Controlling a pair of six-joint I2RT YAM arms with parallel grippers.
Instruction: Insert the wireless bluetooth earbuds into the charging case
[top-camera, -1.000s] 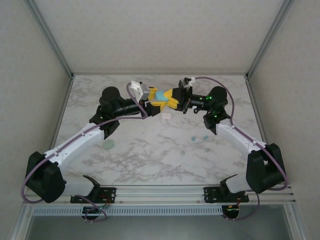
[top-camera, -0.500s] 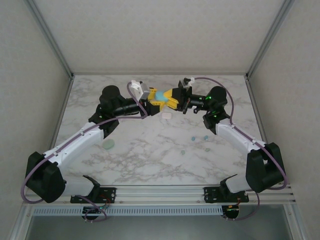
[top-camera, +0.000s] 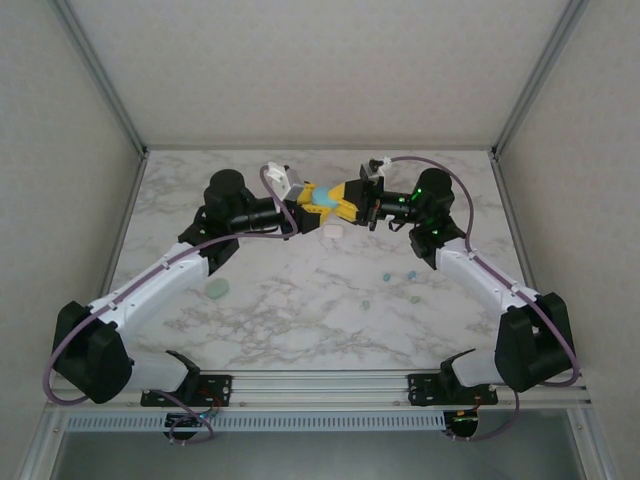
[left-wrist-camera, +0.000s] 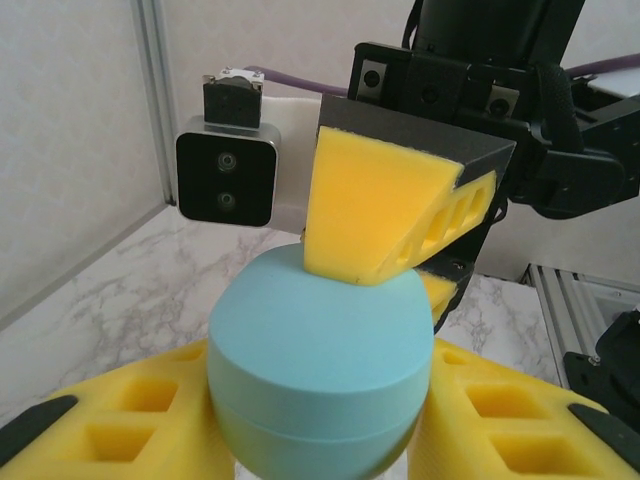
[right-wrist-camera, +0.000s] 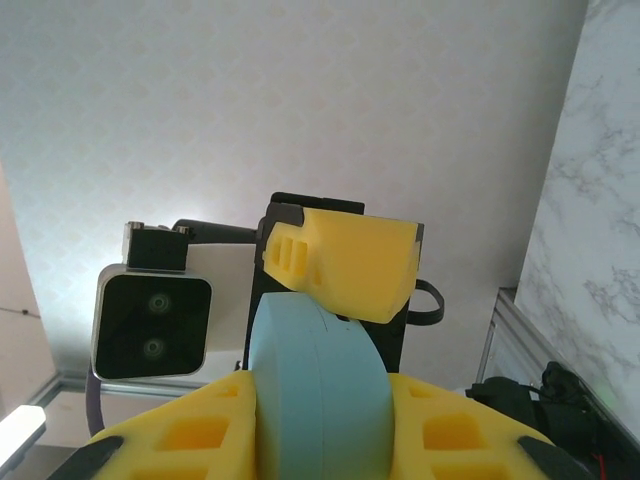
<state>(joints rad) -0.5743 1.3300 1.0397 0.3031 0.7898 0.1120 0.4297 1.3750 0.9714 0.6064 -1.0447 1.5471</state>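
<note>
Over the far middle of the table (top-camera: 300, 330) my two pincers meet tip to tip around the blue case (left-wrist-camera: 315, 340), which hangs clear of the marble. My right pincer (right-wrist-camera: 320, 420) is clenched on it, with the case upright between its yellow fingers (right-wrist-camera: 180, 440). My left pincer (left-wrist-camera: 320, 410) grasps the same case from the opposite side, one finger against each flank. In the left wrist view a finger of the right pincer presses down on the case's top. The case is closed, a seam running round it. The earbuds (top-camera: 388, 272) lie on the table as four tiny bluish and greenish bits. They are scattered in its right half, towards the near edge from my pincers and well apart from them. A whitish case (top-camera: 332, 231) lies just on the near side of the pincers. A green case (top-camera: 218, 289) lies towards the left edge, beside my left arm (top-camera: 160, 285).
</note>
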